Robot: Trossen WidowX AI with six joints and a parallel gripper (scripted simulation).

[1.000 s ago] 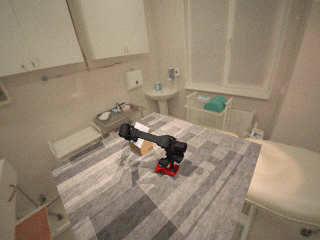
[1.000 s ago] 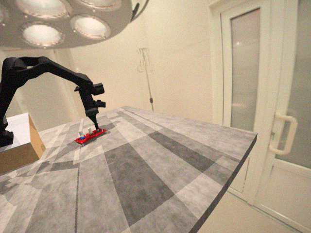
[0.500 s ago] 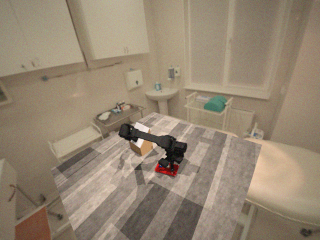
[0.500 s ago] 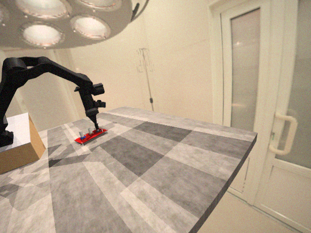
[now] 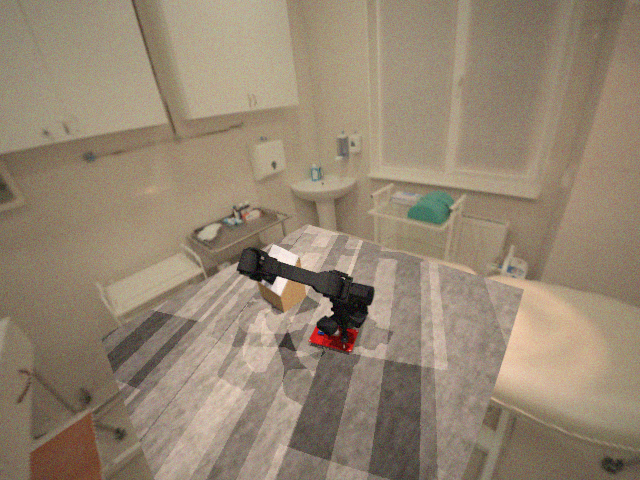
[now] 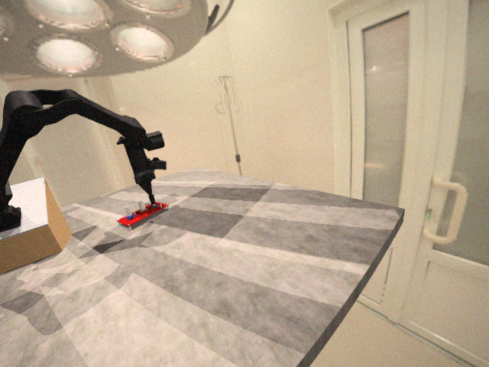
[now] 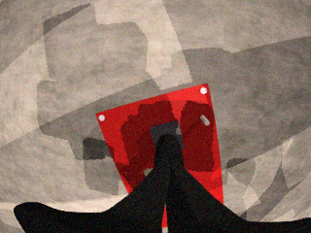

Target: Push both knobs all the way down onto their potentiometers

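Observation:
The red circuit board (image 5: 321, 341) (image 6: 126, 222) (image 7: 113, 127) stands low on the table. In the exterior view, two pale upright cylinders, which look like the knobs, rise from it: one (image 6: 126, 209) near its left end by a blue part (image 6: 130, 216), the other (image 6: 141, 206) near its middle. How far down they sit cannot be told. My gripper (image 5: 344, 341) (image 6: 153, 202) (image 7: 167, 165) is shut with nothing seen between the fingers. It points down over the board's other half, its tips at a dark square part (image 7: 159, 129); contact is unclear. The fingers hide the board's near part in the wrist view.
A small silver cylinder (image 7: 205, 119) stands on the board near its right edge in the wrist view. Pale screws (image 7: 203, 90) (image 7: 101, 117) mark two corners. A box with a white slanted top and brown sides (image 5: 291, 296) (image 6: 31, 245) stands beside the arm's base.

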